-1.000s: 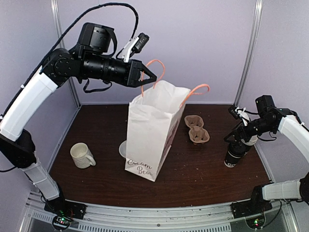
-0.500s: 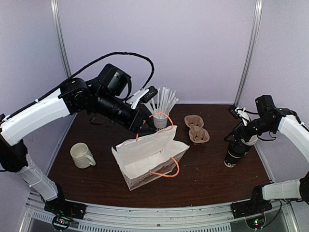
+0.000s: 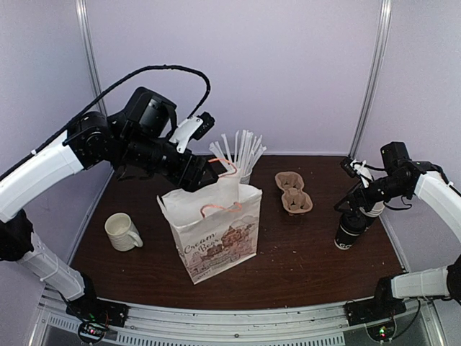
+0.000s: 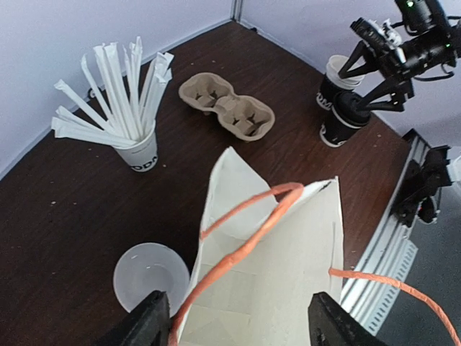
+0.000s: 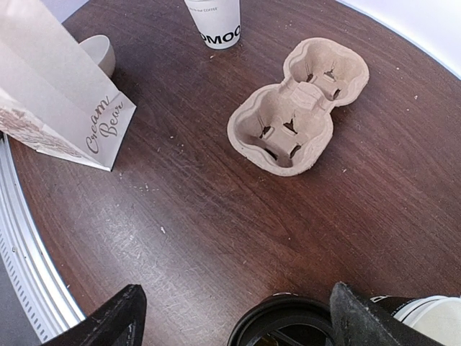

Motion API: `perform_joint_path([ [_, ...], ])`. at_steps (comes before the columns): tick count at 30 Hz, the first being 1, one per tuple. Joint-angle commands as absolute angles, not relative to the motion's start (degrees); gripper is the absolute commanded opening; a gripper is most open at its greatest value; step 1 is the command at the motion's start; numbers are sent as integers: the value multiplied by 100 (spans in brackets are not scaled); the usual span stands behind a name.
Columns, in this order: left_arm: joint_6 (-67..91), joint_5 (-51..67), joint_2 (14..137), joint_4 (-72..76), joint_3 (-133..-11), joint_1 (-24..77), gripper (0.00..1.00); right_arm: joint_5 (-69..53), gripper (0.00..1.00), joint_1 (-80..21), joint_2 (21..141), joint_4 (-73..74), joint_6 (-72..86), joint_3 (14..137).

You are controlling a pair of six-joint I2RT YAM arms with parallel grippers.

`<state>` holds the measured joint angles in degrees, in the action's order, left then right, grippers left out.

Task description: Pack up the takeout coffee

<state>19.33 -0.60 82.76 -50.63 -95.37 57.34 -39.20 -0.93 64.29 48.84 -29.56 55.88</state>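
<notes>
The takeout coffee (image 3: 348, 234) is a black cup with a black lid (image 5: 288, 326), standing on the table's right side. My right gripper (image 3: 358, 214) hovers just above it, open, its fingers (image 5: 108, 317) wide on either side of the lid. The white paper bag (image 3: 216, 234) with orange handles (image 4: 245, 245) stands upright at centre. My left gripper (image 4: 238, 328) is open right over the bag's open mouth, and one handle loop lies loose between its fingers. The left wrist view also catches the coffee (image 4: 344, 119), far off.
A second black cup with an open white rim (image 4: 333, 76) stands right behind the coffee. A cardboard cup carrier (image 3: 294, 192) lies behind centre right. A white cup of stirrers (image 3: 241, 158) is behind the bag, a white bowl (image 4: 151, 274) beside it, a cream mug (image 3: 122, 232) at left.
My left gripper has opened and let go of the orange handle. The bag went from held high, through tipping over, to standing upright lower on the table. My right arm stayed still.
</notes>
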Motion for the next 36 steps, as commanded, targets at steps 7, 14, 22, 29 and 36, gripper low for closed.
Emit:
perform_joint_path([
  [7,1141,-1463,8217,-5613,-9930,5718,78,-3994,92,-168,6490,5335,-3387,6247],
  [14,1055,-1240,7322,-5577,-9371,5722,84,-2796,90,-842,7910,5682,-3533,7688],
  [22,1715,-1507,6466,-5113,-8322,5715,88,-1294,80,-1668,10129,6012,-2863,9232],
  [29,1957,-1515,6057,-4863,-7916,5722,87,-817,77,-1670,11486,6229,-2310,10072],
  [36,1954,-1538,6061,-4838,-7820,5721,87,-822,70,-1670,12042,6230,-2156,10149],
])
